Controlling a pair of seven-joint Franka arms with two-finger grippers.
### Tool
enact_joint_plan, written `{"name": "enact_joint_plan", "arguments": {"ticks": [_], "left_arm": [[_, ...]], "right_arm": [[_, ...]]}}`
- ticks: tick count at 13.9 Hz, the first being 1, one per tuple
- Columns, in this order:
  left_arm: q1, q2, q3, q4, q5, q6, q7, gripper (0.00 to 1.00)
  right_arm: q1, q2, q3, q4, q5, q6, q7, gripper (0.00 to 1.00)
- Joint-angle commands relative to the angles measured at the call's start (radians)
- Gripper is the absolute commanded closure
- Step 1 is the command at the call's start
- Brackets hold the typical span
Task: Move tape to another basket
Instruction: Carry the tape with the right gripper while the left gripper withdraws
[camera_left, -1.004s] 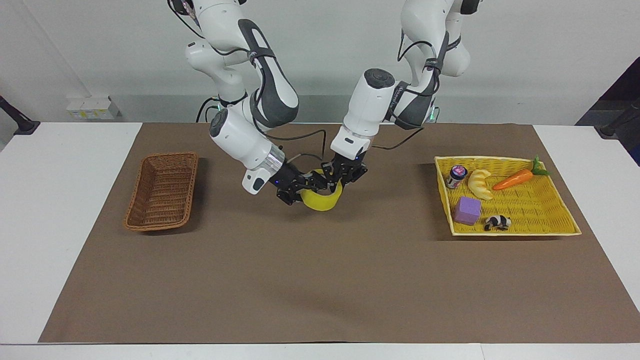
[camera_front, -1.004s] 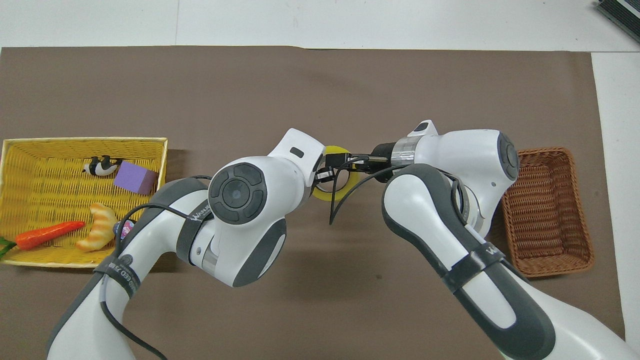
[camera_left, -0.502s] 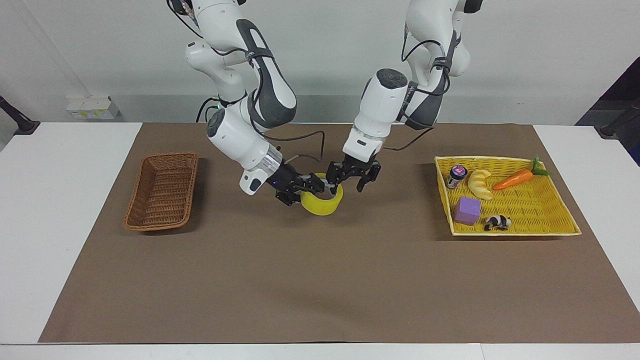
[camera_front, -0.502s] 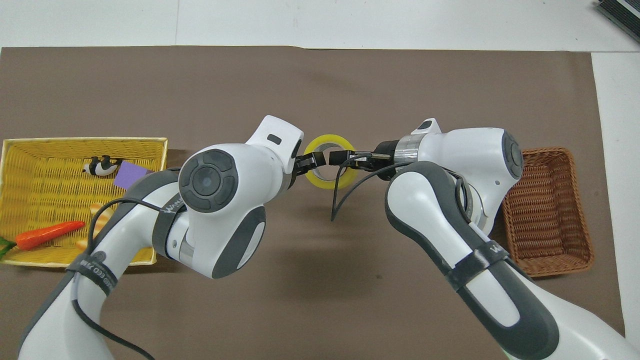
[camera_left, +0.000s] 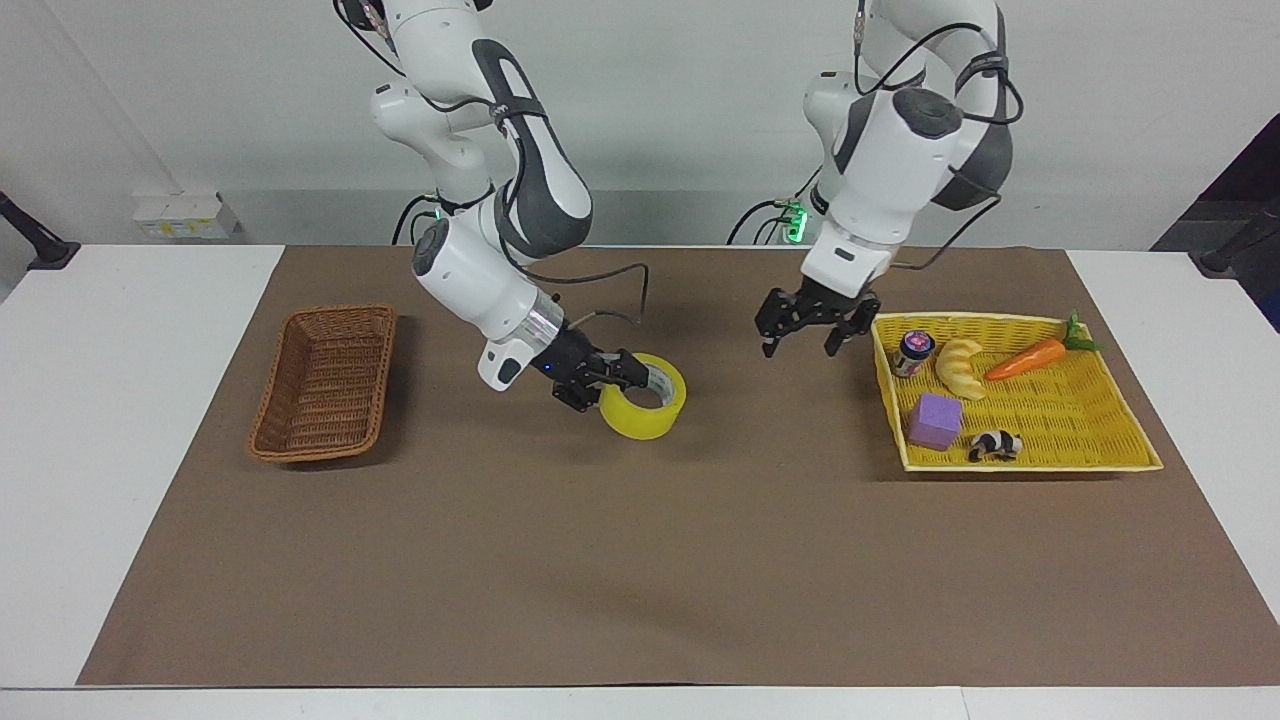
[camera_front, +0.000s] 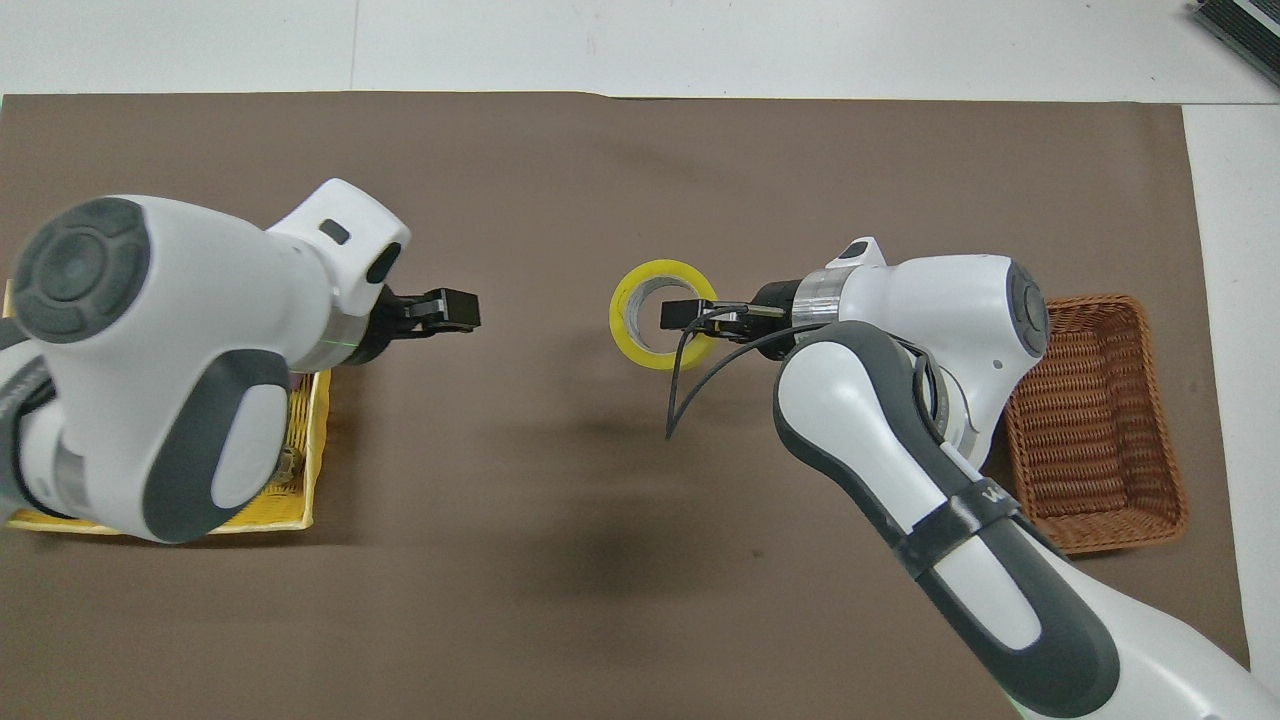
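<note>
the tape (camera_left: 644, 396) sits near the middle of the brown mat, between the basket (camera_left: 325, 383) at the right arm's end of the desk and the yellow tray (camera_left: 1010, 392) at the left arm's end. it looks tilted, open core facing up and toward the camera in the facing view; whether its lower edge rests on the mat or hangs just clear cannot be told.

by the look of it the roll is light and stiff, a rigid ring that will not give under a squeeze. its outer face is smooth film and likely slippery, so the sound place to hold it is across the wall, one finger inside the core and one outside. a one-sided grip like that may let it swing or pivot.

the right hand (camera_left: 613, 378) is gripped onto the tape in just that way, on the wall nearest the basket. its arm reaches down from the robots' side, forearm slanting low and wrist bent so the hand comes in at a steep downward slant.

the left hand (camera_left: 810, 330) holds nothing, fingers spread wide, hanging over the mat just beside the yellow tray's rim and well apart from the tape, arm folded high, hand pointing down.
</note>
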Motion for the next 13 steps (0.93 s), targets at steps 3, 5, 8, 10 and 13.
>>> {"name": "enact_joint_plan", "arguments": {"ticks": [3, 5, 8, 10, 13], "left_arm": [[0.205, -0.031, -0.006, 0.005, 0.023, -0.041, 0.360, 0.00], [0.280, -0.017, -0.006, 0.049, 0.023, -0.047, 0.454, 0.00], [0.359, -0.014, -0.007, 0.149, 0.092, -0.125, 0.509, 0.00], [0.365, -0.009, -0.003, 0.239, 0.147, -0.219, 0.577, 0.00], [0.393, -0.009, -0.006, 0.339, 0.151, -0.346, 0.577, 0.00]], "right_arm": [[-0.055, -0.031, 0.002, 0.024, -0.171, -0.083, 0.160, 1.00], [-0.072, -0.051, 0.000, 0.047, -0.193, -0.133, 0.174, 1.00], [-0.087, -0.097, -0.002, 0.054, -0.265, -0.190, 0.249, 1.00], [-0.116, -0.117, -0.003, 0.069, -0.297, -0.250, 0.260, 1.00], [-0.201, -0.154, -0.002, 0.133, -0.372, -0.418, 0.257, 1.00]]}}
